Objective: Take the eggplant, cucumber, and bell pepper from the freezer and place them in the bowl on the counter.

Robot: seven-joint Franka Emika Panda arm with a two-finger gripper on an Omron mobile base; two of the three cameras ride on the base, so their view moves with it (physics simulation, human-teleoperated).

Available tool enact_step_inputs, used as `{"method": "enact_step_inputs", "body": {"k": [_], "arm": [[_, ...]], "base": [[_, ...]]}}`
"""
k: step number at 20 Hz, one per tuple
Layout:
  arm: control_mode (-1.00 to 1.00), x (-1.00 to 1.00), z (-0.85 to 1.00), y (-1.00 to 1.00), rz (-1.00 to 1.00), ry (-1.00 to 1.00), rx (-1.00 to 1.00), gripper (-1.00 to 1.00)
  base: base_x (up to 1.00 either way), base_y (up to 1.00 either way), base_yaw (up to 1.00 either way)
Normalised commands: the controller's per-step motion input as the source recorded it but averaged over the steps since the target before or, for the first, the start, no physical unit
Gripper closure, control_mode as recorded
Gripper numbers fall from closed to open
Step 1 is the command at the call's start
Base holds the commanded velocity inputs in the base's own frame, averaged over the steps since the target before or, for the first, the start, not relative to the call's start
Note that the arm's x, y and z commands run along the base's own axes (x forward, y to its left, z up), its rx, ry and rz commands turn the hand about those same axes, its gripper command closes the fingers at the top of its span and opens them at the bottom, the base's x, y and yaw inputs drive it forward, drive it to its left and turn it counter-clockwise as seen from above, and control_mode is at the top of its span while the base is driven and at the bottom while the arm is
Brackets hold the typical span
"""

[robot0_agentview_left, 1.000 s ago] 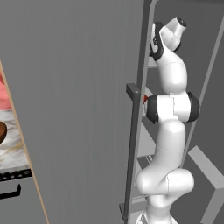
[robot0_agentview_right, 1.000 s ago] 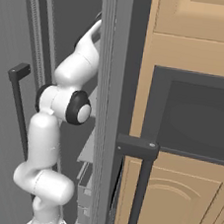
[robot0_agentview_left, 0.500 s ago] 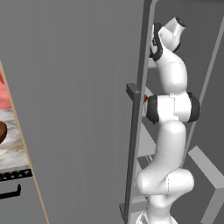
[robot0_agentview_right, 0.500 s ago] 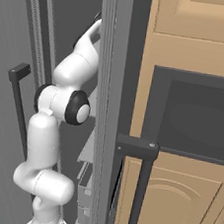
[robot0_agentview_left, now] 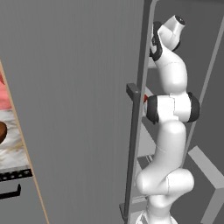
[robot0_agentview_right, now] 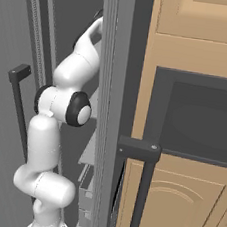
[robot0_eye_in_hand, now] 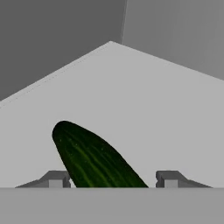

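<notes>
The dark green cucumber (robot0_eye_in_hand: 94,159) lies on a light grey freezer shelf (robot0_eye_in_hand: 153,100) in the hand view, running out between the fingertips. My gripper (robot0_eye_in_hand: 111,179) straddles it. The left finger (robot0_eye_in_hand: 54,179) touches its side and a narrow gap shows before the right finger (robot0_eye_in_hand: 168,179). My arm (robot0_agentview_left: 170,109) reaches up into the open freezer past its grey door (robot0_agentview_left: 78,109). A red sliver, the bell pepper (robot0_agentview_left: 145,99), peeks out beside the door's bar handle (robot0_agentview_left: 133,144). The brown bowl (robot0_agentview_left: 1,131) sits on the marble counter (robot0_agentview_left: 13,151) at far left. The eggplant is out of view.
The freezer's other door edge (robot0_agentview_right: 111,110) stands close on my arm's right. Beyond it are tan cabinets (robot0_agentview_right: 175,203), a dark recessed appliance (robot0_agentview_right: 200,121) and a dark bar handle (robot0_agentview_right: 144,190). Inner shelves (robot0_agentview_left: 146,162) show low beside the arm.
</notes>
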Motion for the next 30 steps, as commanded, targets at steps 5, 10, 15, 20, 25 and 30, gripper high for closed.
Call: {"method": "enact_step_inputs", "body": {"k": [5, 10, 15, 20, 25, 30], "arm": [[-1.0, -0.17, 0.0, 0.0, -0.09, 0.0, 0.0, 1.0], [-1.0, -0.14, 0.0, 0.0, -0.17, 0.0, 0.0, 1.0], [-1.0, -0.21, 0.0, 0.03, -0.16, 0.0, 0.0, 1.0], [-1.0, -0.44, -0.03, 0.06, -0.16, 0.0, 0.0, 1.0], [-1.0, -0.63, 0.0, 0.04, -0.14, -0.01, 0.0, 1.0], [-1.0, -0.93, -0.07, 0.04, -0.07, -0.03, 0.0, 1.0]], "base": [[0.0, 0.0, 0.0], [0.0, 0.0, 0.0], [0.0, 0.0, 0.0], [0.0, 0.0, 0.0], [0.0, 0.0, 0.0], [0.0, 0.0, 0.0]]}}
